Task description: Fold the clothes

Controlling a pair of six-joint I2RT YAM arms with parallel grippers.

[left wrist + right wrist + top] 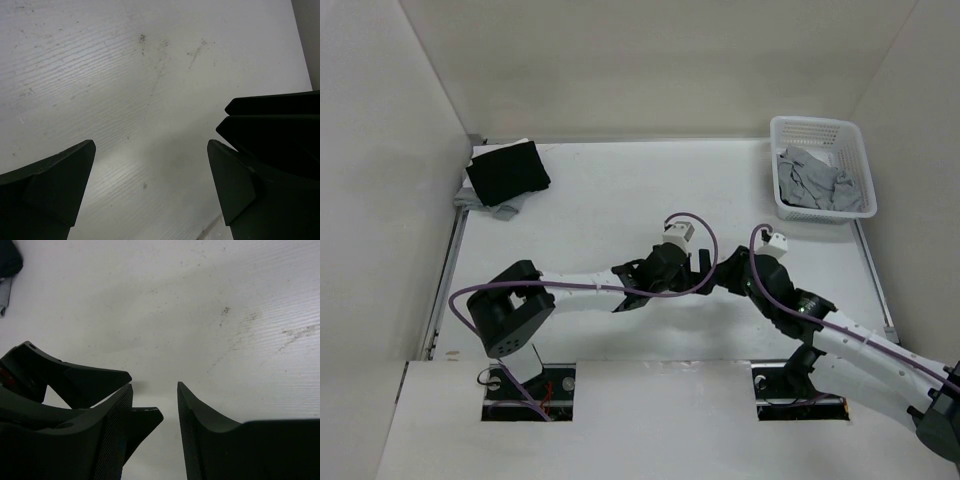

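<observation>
Left wrist view: the left gripper (151,150) stands wide over bare table (125,75); in the right wrist view, the right gripper (155,387) is parted more narrowly and holds nothing. In the top external view both meet at frame centre. A crumpled grey shirt (817,182) lies in the white basket (820,124) at upper right, and a black garment (508,170) at upper left.

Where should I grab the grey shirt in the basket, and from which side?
Pinch a raised fold near the middle of the shirt, coming straight down from above: it lies crumpled, and the basket walls likely block any sideways approach.
</observation>
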